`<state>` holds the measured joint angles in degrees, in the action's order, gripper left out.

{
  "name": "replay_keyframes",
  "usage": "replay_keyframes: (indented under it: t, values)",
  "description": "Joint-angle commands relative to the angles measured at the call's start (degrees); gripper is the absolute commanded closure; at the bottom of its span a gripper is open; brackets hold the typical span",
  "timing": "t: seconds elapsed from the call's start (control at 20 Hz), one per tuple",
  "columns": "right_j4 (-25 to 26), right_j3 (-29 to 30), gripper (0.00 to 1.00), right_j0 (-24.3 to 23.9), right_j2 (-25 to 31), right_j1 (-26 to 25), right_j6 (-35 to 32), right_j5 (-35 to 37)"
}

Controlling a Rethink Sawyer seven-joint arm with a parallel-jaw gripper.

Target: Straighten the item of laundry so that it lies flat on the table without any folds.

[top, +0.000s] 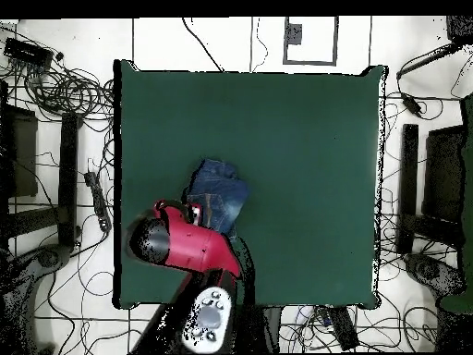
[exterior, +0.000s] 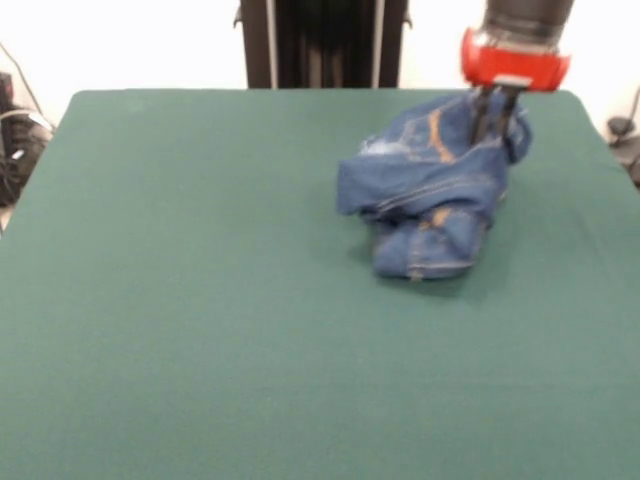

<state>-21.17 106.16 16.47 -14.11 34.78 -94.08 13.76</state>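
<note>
The jeans [exterior: 435, 190] lie crumpled in a heap on the green table [exterior: 200, 300], at the far right in the front view. Blue denim with orange stitching shows, folded over itself. My gripper [exterior: 495, 118] comes down from above under a red collar, and its dark fingers are pinched on the heap's upper far edge, which is pulled up. In the overhead view the jeans [top: 218, 194] lie left of the table's [top: 305, 139] middle, toward the robot's side. The red arm [top: 189, 245] covers their lower edge and hides the gripper.
The black pedestal [exterior: 320, 40] stands behind the table's far edge. In the overhead view the robot's base [top: 211, 319] sits at the bottom edge. Cables [top: 55, 83] and dark stands [top: 434, 185] lie on the floor around the table.
</note>
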Motion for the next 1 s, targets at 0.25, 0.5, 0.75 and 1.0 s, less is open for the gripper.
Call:
replay_keyframes:
  t: [0.25,0.5,0.75,1.0]
  values:
    - [-9.27,1.34,1.00,10.45,-1.14,5.96,-30.15,14.13]
    - [-10.77,-0.66,1.00,13.89,-2.79,7.99,-37.60,20.49]
    - [-10.36,-3.19,1.00,15.94,-4.12,10.33,-44.01,27.34]
    - [-9.50,-6.78,1.00,21.27,-6.66,10.58,-54.80,32.76]
